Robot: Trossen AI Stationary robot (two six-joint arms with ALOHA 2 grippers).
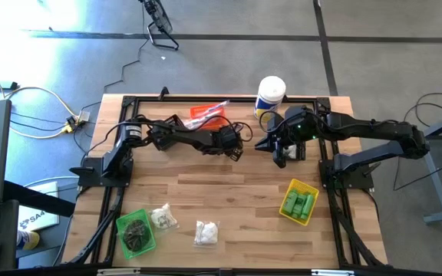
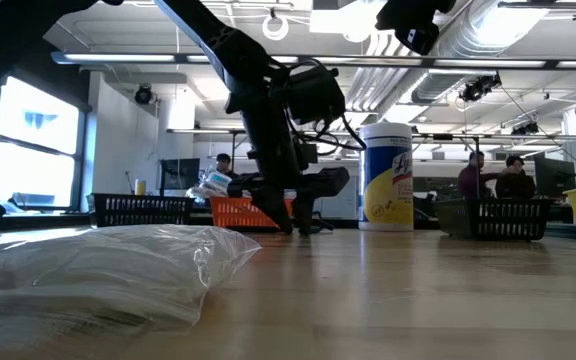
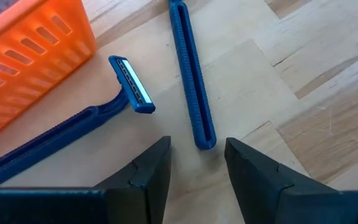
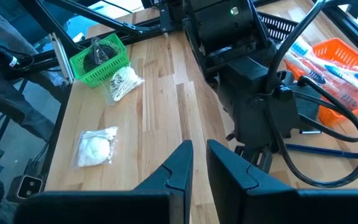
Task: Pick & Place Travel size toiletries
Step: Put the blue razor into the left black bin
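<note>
Two blue razors lie flat on the wooden table beside the orange bin [image 3: 23, 56]. One [image 3: 73, 127] shows its head; the other [image 3: 191, 81] points its handle end toward my left gripper [image 3: 197, 168]. That gripper is open and low over the table [image 1: 236, 151], its fingers just short of the handle end and touching nothing. My right gripper [image 4: 197, 163] waits raised at the far right [image 1: 282, 156], its fingers nearly together and empty. Green mini bottles fill the yellow bin [image 1: 299, 202]. Dark bundles sit in the green bin [image 1: 136, 231].
Two bags of white puffs [image 1: 206, 231] [image 1: 162, 218] lie near the front edge, close to the green bin. The white canister [image 1: 271, 93] stands at the far edge. Packets and toothbrushes fill the orange bin [image 4: 347, 68]. A clear bag [image 2: 108, 270] lies close to the low camera.
</note>
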